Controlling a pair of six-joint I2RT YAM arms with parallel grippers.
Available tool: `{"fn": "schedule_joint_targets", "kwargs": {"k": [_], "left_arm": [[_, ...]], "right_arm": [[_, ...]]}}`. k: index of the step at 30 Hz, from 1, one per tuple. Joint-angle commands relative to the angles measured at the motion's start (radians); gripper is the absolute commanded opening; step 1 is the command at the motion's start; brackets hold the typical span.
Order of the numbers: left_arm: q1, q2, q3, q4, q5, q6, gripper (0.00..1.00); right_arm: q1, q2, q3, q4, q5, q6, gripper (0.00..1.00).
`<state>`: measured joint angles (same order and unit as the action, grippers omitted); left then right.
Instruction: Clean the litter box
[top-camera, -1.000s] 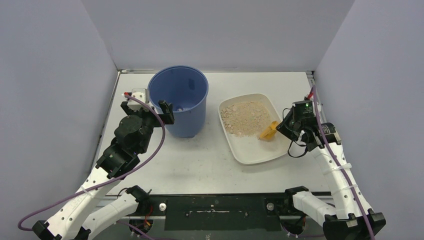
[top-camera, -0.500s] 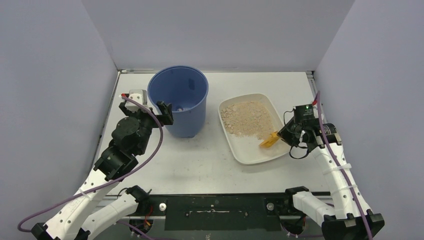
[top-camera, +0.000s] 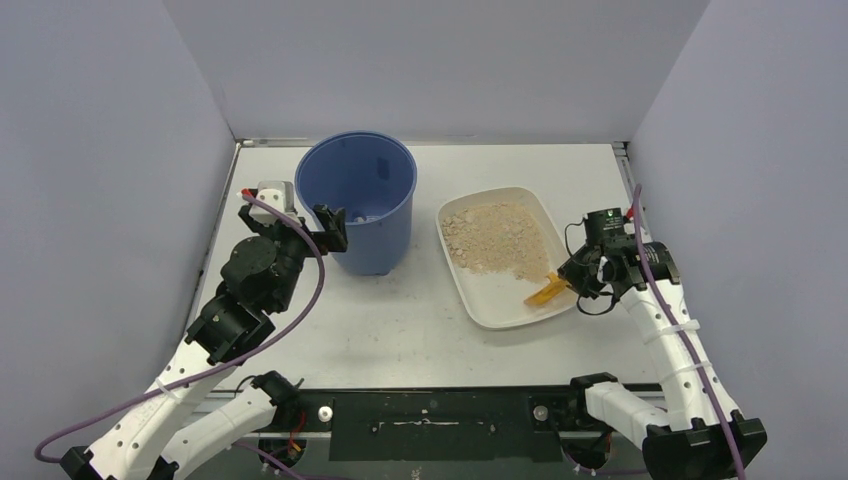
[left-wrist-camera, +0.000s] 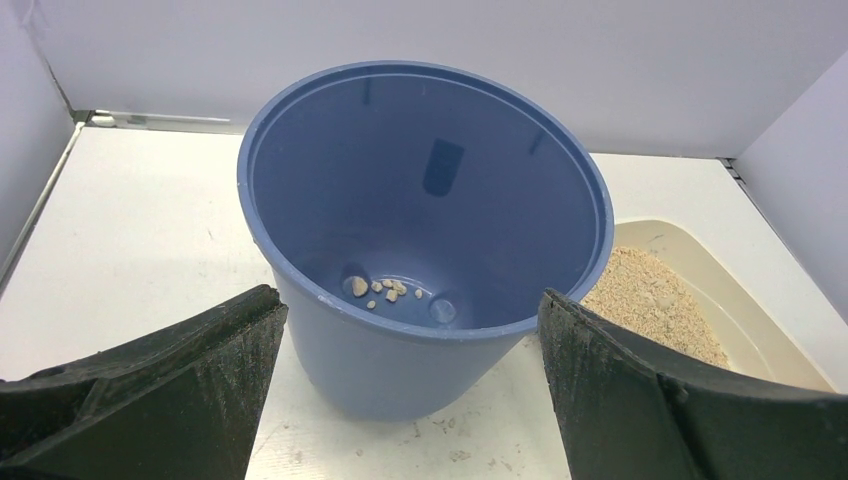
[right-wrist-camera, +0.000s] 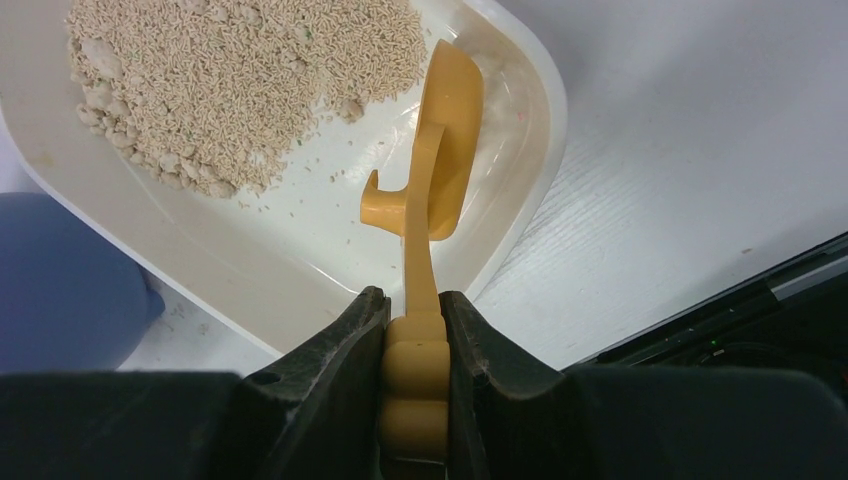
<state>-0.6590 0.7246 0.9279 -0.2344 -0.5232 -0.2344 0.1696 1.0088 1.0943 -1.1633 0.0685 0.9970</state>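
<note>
Done: few clumps (left-wrist-camera: 385, 288) in bucket (left-wrist-camera: 420, 150), left of litter box (top-camera: 500, 318)
Remaining: lumpy litter (top-camera: 492, 235) unsifted
Right tool (right-wrist-camera: 413, 305): clamps scoop (right-wrist-camera: 448, 120)
Left tool (left-wrist-camera: 407, 300): spread apart

We see bright, diffuse overhead light. The tall blue round plastic bucket (top-camera: 385, 240) throws a soft shadow on the white bench (top-camera: 400, 330); its glossy inner wall carries dim reflections, and the shallow white plastic litter box (right-wrist-camera: 300, 250) gleams mildly.

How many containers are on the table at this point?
2. The bucket stands at the back, left of centre. The litter box lies to its right, with the head of the scoop inside it. Nothing suggests a hidden third.
</note>
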Motion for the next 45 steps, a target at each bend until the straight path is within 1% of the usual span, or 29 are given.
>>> {"fn": "schedule_joint_targets", "kwargs": {"k": [1, 7, 14, 20, 23, 33, 36, 45], "left_arm": [[-0.012, -0.006, 0.006, 0.042, 0.002, -0.014, 0.96], [-0.017, -0.016, 0.003, 0.046, -0.004, -0.014, 0.96], [-0.024, -0.009, 0.001, 0.047, -0.011, -0.01, 0.96], [-0.026, -0.004, -0.001, 0.047, -0.015, -0.009, 0.96], [-0.025, 0.0, 0.0, 0.047, -0.017, -0.008, 0.96], [-0.028, 0.005, 0.0, 0.047, -0.023, -0.005, 0.96], [-0.028, 0.008, 0.0, 0.044, -0.023, -0.003, 0.96], [-0.027, 0.009, -0.001, 0.046, -0.039, 0.004, 0.96]], "right_arm": [[-0.006, 0.025, 0.039, -0.021, 0.019, 0.023, 0.0], [-0.007, 0.022, -0.054, 0.08, 0.003, 0.059, 0.0], [-0.012, -0.018, -0.199, 0.209, -0.002, 0.125, 0.0], [-0.013, -0.063, -0.286, 0.309, 0.063, 0.168, 0.0], [-0.013, -0.068, -0.328, 0.374, 0.07, 0.172, 0.0], [-0.013, -0.091, -0.566, 0.645, 0.001, 0.244, 0.0], [-0.013, -0.065, -0.595, 0.731, -0.017, 0.231, 0.0], [-0.013, -0.011, -0.654, 0.961, 0.0, 0.185, 0.0]]}}
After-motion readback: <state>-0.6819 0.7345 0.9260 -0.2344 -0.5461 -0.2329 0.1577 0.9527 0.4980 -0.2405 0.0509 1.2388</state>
